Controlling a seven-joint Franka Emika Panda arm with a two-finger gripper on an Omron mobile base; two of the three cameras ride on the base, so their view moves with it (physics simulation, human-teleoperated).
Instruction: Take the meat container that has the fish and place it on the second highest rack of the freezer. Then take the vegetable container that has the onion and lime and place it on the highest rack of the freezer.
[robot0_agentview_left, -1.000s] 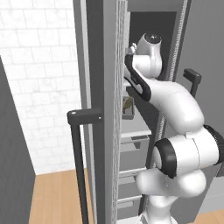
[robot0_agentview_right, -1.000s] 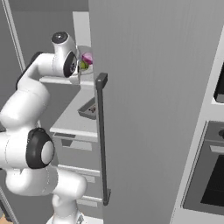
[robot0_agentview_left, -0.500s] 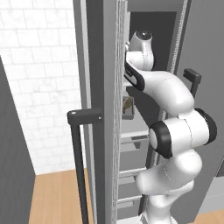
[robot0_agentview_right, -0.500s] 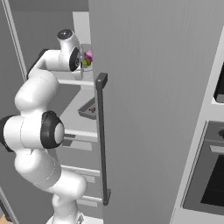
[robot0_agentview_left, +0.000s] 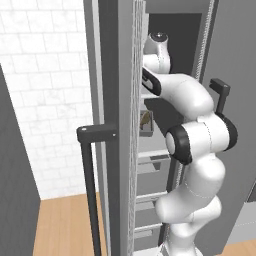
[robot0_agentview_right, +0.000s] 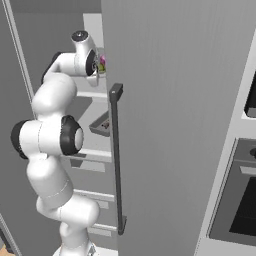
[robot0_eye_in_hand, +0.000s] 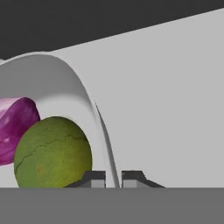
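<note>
The arm is swinging deeper into the freezer (robot0_agentview_right: 165, 100), its gripper (robot0_eye_in_hand: 113, 177) clamping the vegetable container (robot0_eye_in_hand: 65, 83) rim, nearing the top-rack placement.

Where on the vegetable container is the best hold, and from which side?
The thin raised rim of the vegetable container, near edge, from the open front of the freezer. In the hand view the gripper straddles that rim, one fingertip either side, clear of the lime and onion.

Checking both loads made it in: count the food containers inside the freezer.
2. The vegetable container with lime and onion is up high at the gripper; the meat container sits one shelf lower. The door may hide others.
</note>
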